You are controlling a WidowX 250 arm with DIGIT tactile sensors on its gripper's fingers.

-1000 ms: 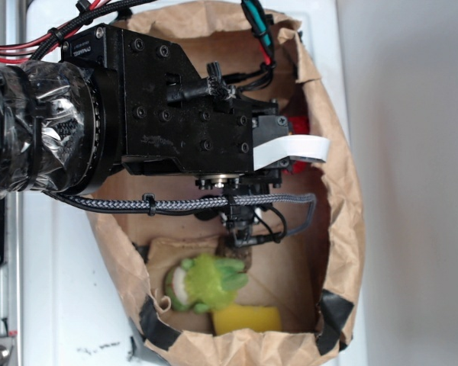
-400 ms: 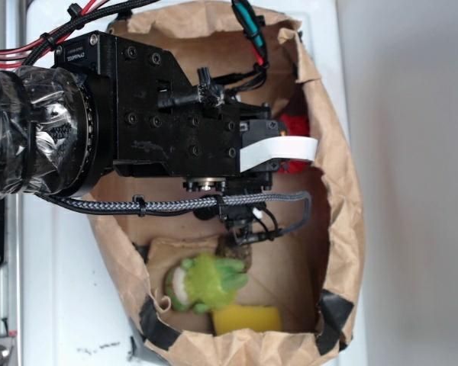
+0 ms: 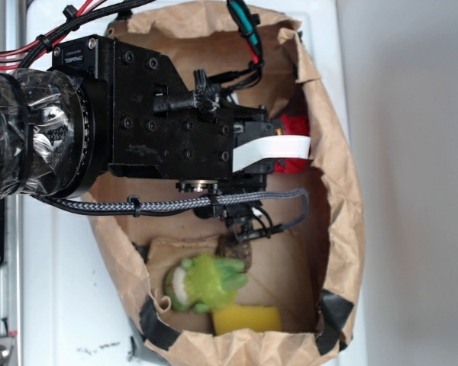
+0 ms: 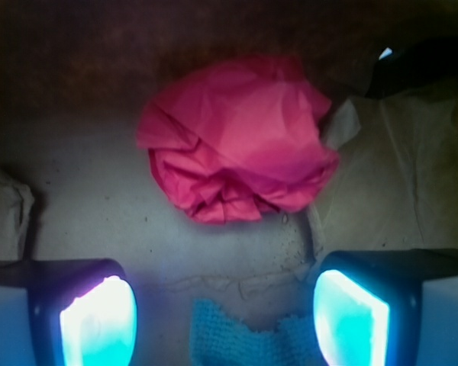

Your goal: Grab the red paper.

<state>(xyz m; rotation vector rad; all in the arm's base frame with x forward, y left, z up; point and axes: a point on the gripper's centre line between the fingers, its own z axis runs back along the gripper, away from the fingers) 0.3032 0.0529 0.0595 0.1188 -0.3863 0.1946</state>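
Gripper (image 4: 225,316) spread wide, holding nothing, inside brown bag (image 3: 343,221). Red paper (image 4: 237,141) on bag floor ahead of fingers (image 4: 99,320), not touched, centred between them. Green plush (image 3: 206,282) and yellow block (image 3: 248,319) at one end of bag.

Black arm (image 3: 137,114) reaching in from left, fingers (image 4: 99,320) spread wide, empty
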